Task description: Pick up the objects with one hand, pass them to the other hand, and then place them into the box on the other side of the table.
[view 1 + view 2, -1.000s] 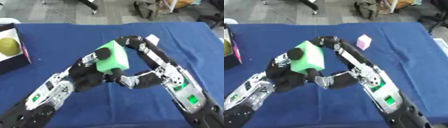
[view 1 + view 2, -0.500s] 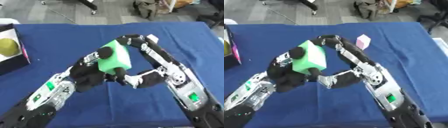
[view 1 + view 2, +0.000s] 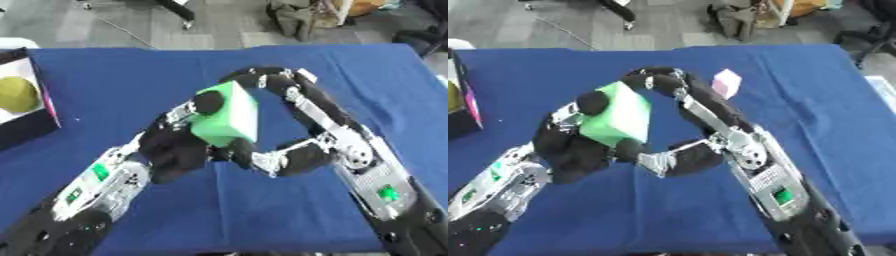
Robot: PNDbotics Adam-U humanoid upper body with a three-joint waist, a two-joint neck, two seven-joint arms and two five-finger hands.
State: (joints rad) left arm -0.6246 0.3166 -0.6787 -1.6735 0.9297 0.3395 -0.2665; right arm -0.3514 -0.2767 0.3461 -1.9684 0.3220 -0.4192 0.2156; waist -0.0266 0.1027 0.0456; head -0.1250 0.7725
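A green block (image 3: 226,120) is held up over the middle of the blue table (image 3: 114,70), held in my left hand, with the right hand opening around it. My left hand (image 3: 175,150) comes from the lower left, the thumb on the block's top left and the fingers under and behind it. My right hand (image 3: 306,152) comes from the lower right; its long fingers (image 3: 293,97) arch over the block's far side to its top corner, and its thumb (image 3: 262,161) points in just below the block. A small pink block (image 3: 726,82) lies on the table behind the right fingers.
A dark box (image 3: 35,127) with a pink edge stands at the table's left edge, with a yellow-green round fruit (image 3: 17,94) in it. Beyond the table's far edge are a grey floor and chair legs.
My right hand has opened wider. My left hand stays on the green block at the same spot over the table.
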